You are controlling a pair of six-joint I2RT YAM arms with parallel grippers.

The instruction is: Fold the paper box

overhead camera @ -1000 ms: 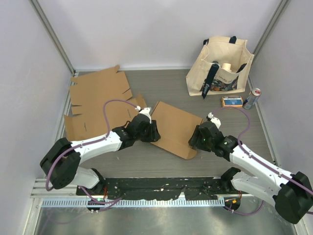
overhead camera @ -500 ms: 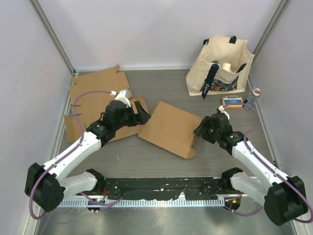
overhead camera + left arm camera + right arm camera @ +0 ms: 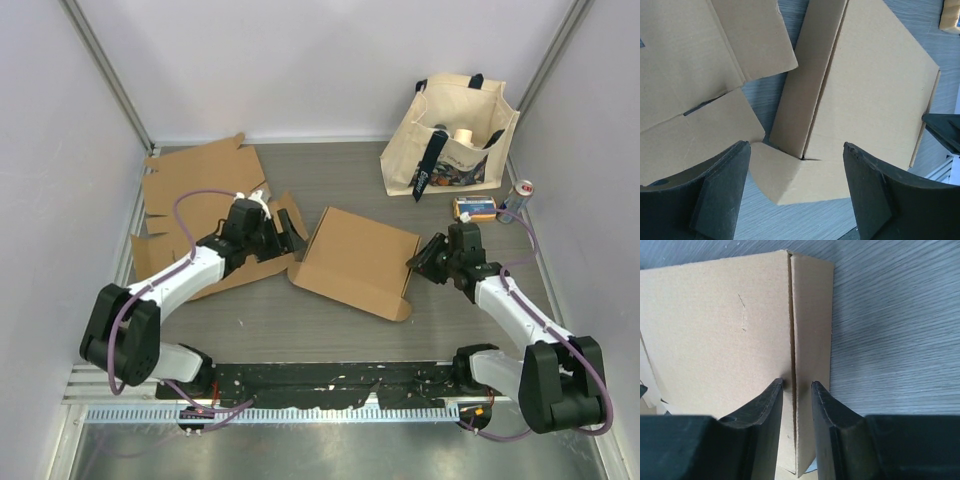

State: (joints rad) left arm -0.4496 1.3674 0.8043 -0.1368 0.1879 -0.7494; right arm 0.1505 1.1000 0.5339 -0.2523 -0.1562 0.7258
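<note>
The brown paper box point(image 3: 355, 262) lies partly folded in the middle of the table, its right side wall point(image 3: 810, 315) turned up. A left wall and a small corner flap point(image 3: 782, 172) stand up at its left end. My left gripper point(image 3: 290, 232) hovers just left of the box, jaws wide open and holding nothing; in its wrist view the gripper point(image 3: 797, 192) frames the corner flap. My right gripper point(image 3: 425, 262) is at the box's right edge. Its fingers point(image 3: 765, 422) straddle the seam between top panel and side wall, narrow, with slim gaps either side.
Flat cardboard sheets point(image 3: 200, 195) lie at the back left, under my left arm. A cream tote bag point(image 3: 450, 135) stands at the back right, with a small yellow-and-blue packet point(image 3: 473, 207) and a drink can point(image 3: 515, 200) beside it.
My left gripper let go of the box's left edge, pulled back left and opened wide. My right gripper swung to the box's right wall and narrowed around it. The box shifted slightly.
</note>
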